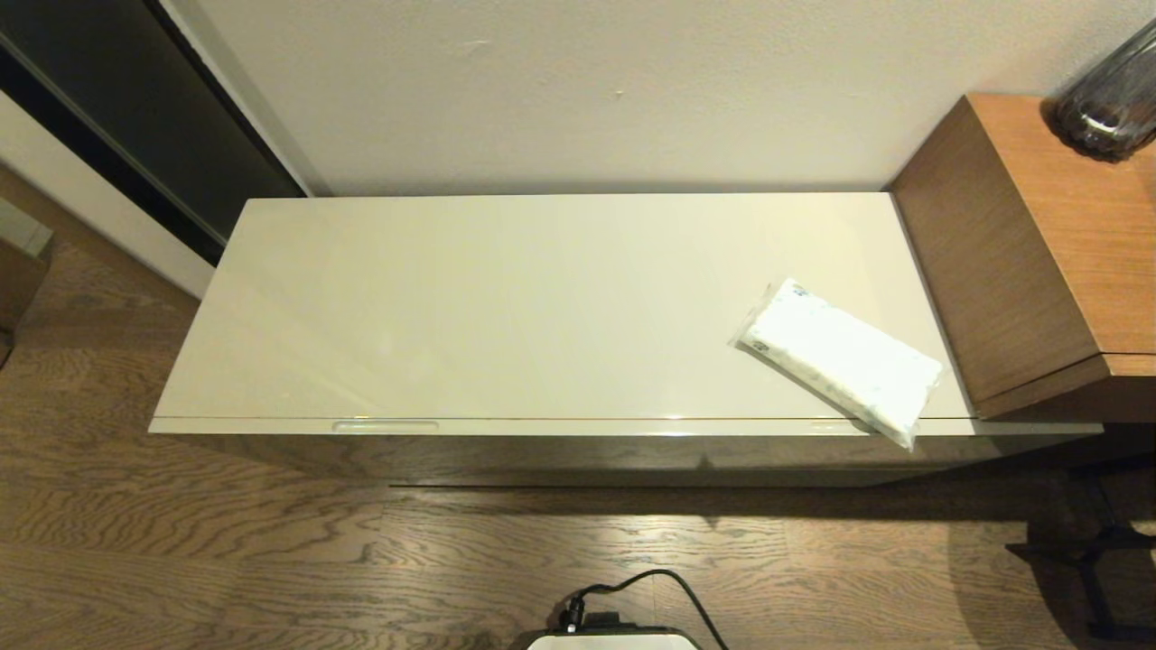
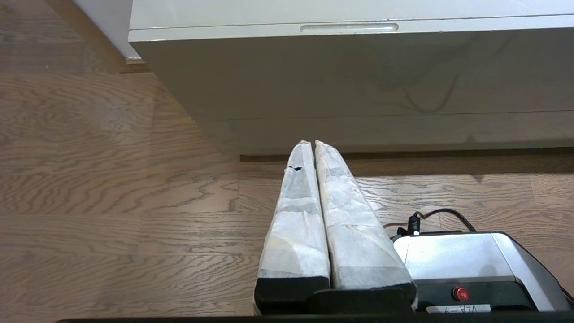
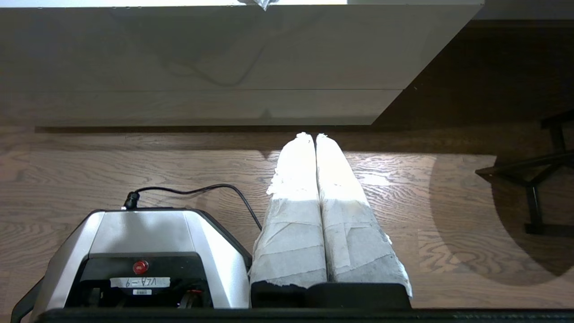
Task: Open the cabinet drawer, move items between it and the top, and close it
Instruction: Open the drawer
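On the top [image 1: 506, 307], near right, lies the tissue pack [image 1: 840, 359]; the cabinet drawer [image 2: 350, 67] is closed. Left gripper [image 2: 312, 144] and right gripper [image 3: 314, 135], both closed and empty, hang low; one should hook the left notch [image 2: 349, 28] squarely.

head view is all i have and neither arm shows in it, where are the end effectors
Observer: Both hang low over the wood floor before the glossy cream cabinet drawer front. The left end effector is shut and empty.
Operator: and the right one
Observer: The right end effector is shut and empty too, beside the robot's silver base.
Operator: can a wrist cam see the tissues
Observer: Only a corner of the soft white tissue pack poking over the front edge, in the right wrist view.
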Tool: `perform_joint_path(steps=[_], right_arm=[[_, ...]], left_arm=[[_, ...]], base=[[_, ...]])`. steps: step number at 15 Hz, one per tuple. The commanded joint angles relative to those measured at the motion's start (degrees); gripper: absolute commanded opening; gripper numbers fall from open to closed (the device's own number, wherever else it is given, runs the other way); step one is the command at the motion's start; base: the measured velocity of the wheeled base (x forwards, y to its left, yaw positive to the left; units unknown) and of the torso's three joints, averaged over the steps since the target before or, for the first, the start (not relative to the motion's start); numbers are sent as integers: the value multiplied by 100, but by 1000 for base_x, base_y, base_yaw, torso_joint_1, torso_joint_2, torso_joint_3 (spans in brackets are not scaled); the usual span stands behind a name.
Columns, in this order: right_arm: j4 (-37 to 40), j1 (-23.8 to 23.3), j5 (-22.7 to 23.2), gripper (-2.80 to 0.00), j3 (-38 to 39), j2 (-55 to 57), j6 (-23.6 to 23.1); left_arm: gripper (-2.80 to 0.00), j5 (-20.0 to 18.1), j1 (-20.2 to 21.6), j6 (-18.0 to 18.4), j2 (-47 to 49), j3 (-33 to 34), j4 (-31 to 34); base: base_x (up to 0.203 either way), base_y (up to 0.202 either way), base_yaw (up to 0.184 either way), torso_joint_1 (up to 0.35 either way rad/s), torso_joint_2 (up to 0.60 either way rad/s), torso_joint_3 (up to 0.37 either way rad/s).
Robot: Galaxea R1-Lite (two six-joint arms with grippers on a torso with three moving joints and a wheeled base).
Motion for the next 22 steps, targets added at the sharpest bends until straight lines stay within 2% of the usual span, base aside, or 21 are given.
perform_joint_path(steps=[1,7,10,15,17,20,22], right_arm=[[5,-8,0,-280,-2,3,-2],[-4,-2,0,-280,7,0,-11],[14,-2,79,-280,-2,6,-275],[26,-2,28,-280,-49,9,-160],[409,-2,186,-280,-680,99,-164],[1808,-15,578,-280,-2430,752,127],[2559,-48,695,-280,-2925,1634,323]], left_arm=[[-280,0,1,2,0,1,-2],[-280,0,1,2,0,1,-2],[-280,0,1,2,0,1,-2],[-280,8,1,-7,0,1,-2],[-280,9,1,-7,0,1,-2],[-280,9,10,-7,4,1,2],[-280,9,10,-7,0,1,-2]], base=[[0,0,0,0,0,0],[0,0,0,0,0,0],[0,0,0,0,0,0],[0,0,0,0,0,0],[0,0,0,0,0,0],[0,0,0,0,0,0],[0,0,0,0,0,0]])
